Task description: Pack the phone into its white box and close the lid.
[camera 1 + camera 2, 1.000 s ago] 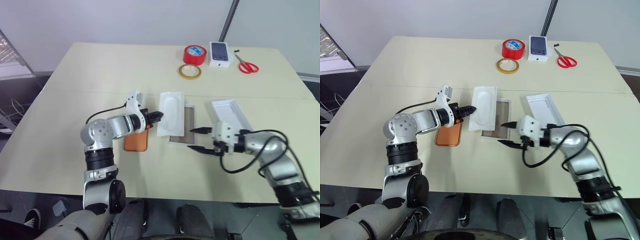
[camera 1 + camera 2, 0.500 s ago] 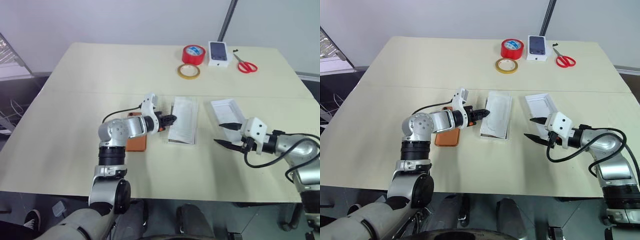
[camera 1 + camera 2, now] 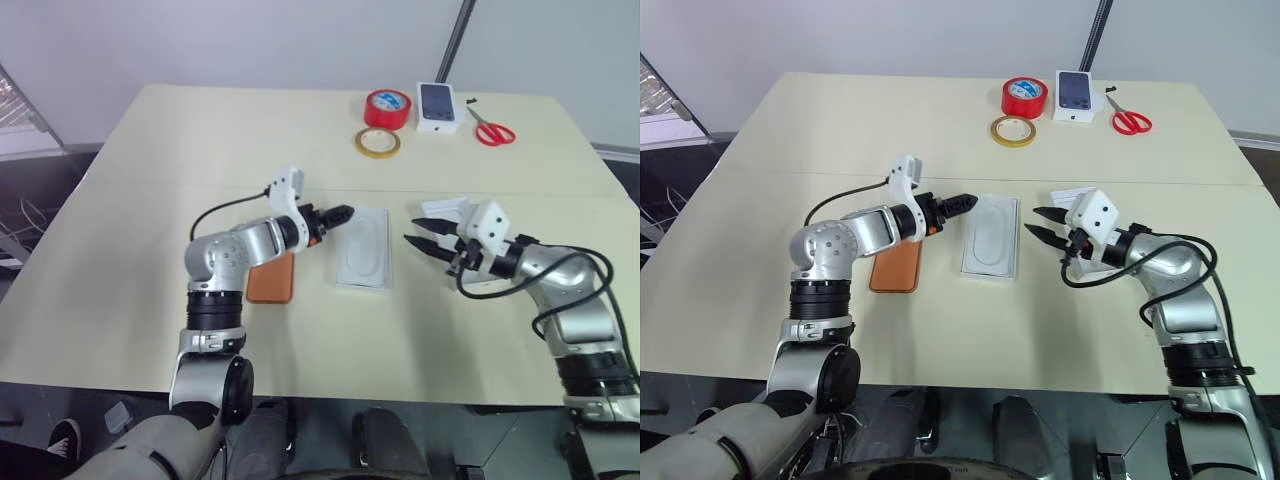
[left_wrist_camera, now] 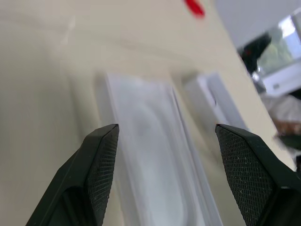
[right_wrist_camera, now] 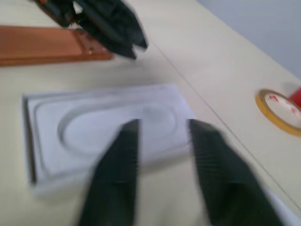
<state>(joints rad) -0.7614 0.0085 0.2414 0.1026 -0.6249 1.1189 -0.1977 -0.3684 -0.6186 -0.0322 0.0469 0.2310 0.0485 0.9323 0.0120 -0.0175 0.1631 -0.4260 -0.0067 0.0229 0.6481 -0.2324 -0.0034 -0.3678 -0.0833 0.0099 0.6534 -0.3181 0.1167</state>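
arms: silver-grey jointed shells | wrists: white blocks | fingers (image 4: 101, 160): black, knurled pads | cables: black, looping loose

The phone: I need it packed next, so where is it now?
In the left eye view the phone lies flat on the table, under the left arm, just left of the white insert.

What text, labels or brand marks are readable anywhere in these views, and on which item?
None can be read.
Small white box at the table's far edge: a dark phone picture on top, any print too small to read.
Red tape roll and yellow tape roll: no legible label.
White moulded insert, phone and red scissors: no lettering shows.
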